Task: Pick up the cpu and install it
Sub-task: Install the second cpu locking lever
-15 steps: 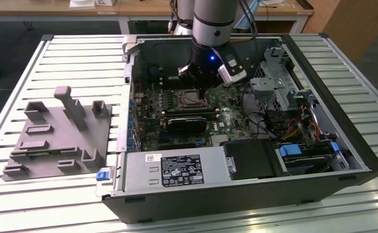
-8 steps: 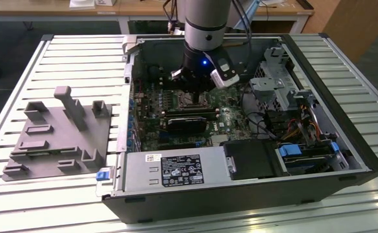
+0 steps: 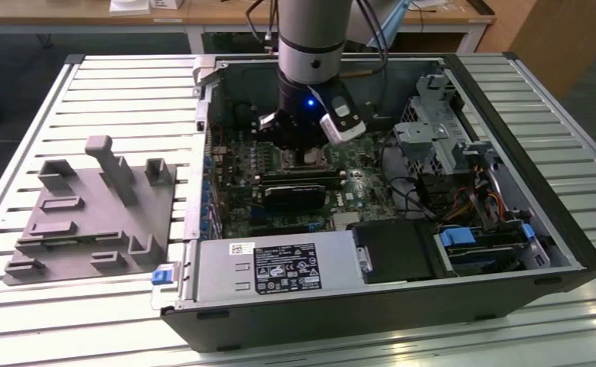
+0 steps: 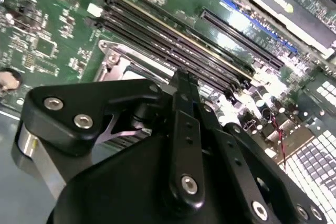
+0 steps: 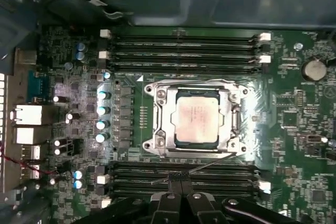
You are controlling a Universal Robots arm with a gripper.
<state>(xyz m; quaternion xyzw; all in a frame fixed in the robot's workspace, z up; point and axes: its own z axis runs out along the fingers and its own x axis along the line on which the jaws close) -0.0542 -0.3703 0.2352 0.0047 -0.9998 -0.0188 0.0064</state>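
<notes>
The cpu [image 5: 197,116], a silver square chip, lies flat in the metal-framed socket [image 5: 155,124] on the green motherboard [image 5: 294,114]. In the first wrist view my gripper [image 5: 177,184] is beside the socket, over the black memory slots [image 5: 184,174], with its two black fingers pressed together and nothing between them. In the second wrist view the gripper [image 4: 182,77] points down at the board next to the socket frame [image 4: 118,59]. In the exterior view the gripper [image 3: 300,147] hangs inside the open computer case, just above the cpu [image 3: 304,159].
The open computer case [image 3: 542,252] lies on a slatted metal table [image 3: 124,92]. A grey fixture plate with upright pegs [image 3: 89,222] sits at the exterior view's left. Inside the case are a black expansion card [image 3: 295,193], a power supply [image 3: 272,267], drive bays [image 3: 435,130] and loose cables [image 3: 471,202].
</notes>
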